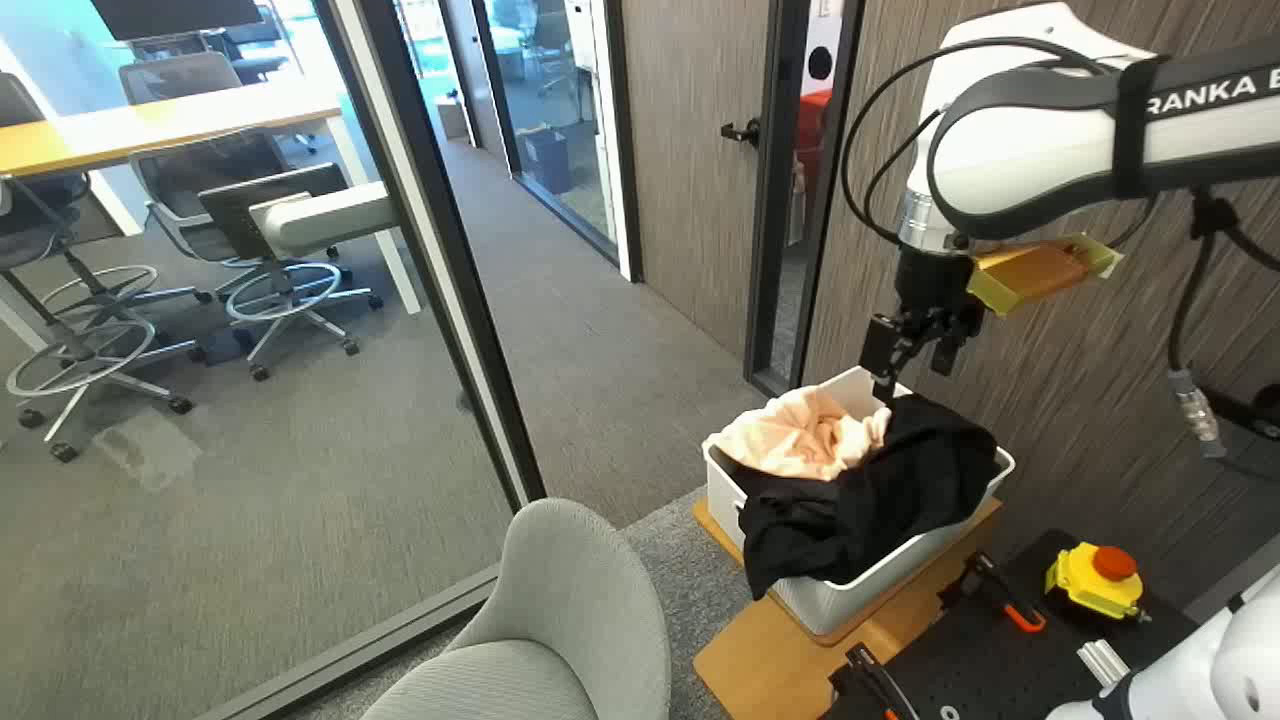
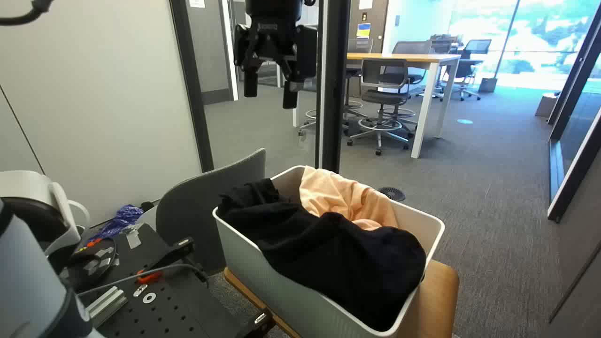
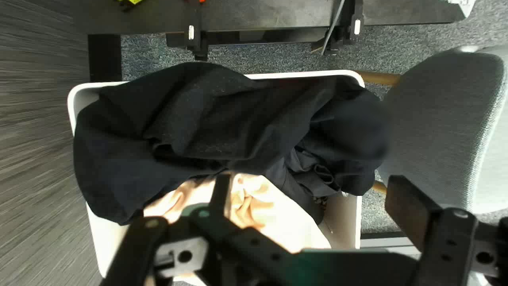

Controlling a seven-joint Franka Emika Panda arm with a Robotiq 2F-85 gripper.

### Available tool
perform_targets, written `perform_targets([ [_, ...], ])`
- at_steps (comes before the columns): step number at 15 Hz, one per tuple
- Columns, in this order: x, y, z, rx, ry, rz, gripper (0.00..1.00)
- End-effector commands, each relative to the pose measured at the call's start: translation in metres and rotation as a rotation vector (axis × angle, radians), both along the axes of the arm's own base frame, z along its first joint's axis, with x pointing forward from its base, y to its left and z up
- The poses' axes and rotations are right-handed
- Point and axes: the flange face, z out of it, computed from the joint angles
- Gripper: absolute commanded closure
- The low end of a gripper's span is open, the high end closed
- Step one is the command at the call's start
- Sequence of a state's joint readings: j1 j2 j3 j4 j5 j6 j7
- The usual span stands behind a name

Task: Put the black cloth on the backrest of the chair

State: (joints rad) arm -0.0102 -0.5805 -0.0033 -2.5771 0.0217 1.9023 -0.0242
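Observation:
The black cloth (image 1: 910, 480) lies crumpled in the white bin, partly over its rim; it also shows in an exterior view (image 2: 328, 253) and the wrist view (image 3: 222, 119). The light-grey backrest of the chair (image 1: 590, 560) stands beside the bin; it appears darker in an exterior view (image 2: 211, 202) and at the right of the wrist view (image 3: 432, 127). My gripper (image 1: 912, 374) is above the bin, fingers pointing down. It is open and empty, also in an exterior view (image 2: 270, 97) and the wrist view (image 3: 311, 182), with fingers apart and touching no cloth.
The white bin (image 2: 263, 272) also holds a peach cloth (image 2: 338, 195) and rests on a wooden surface (image 1: 745, 655). A black perforated table (image 2: 164, 310) with clamps and a yellow-red emergency stop (image 1: 1095, 580) is near the arm base. A glass partition frame (image 1: 440, 250) stands behind the chair.

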Motion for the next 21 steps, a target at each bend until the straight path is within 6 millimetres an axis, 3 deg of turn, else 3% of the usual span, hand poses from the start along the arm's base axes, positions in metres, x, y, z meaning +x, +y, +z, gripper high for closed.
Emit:
perform_targets([
  [1, 0.001, 0.000, 0.002, 0.000, -0.002, 0.000, 0.00],
  [8, 0.001, 0.000, 0.003, 0.000, -0.005, 0.000, 0.00],
  [11, 0.030, 0.013, 0.004, -0.054, -0.031, 0.070, 0.00],
  [15, 0.064, 0.004, -0.035, -0.057, -0.027, 0.056, 0.00],
  [21, 0.063, -0.028, -0.089, -0.062, 0.057, -0.047, 0.00],
])
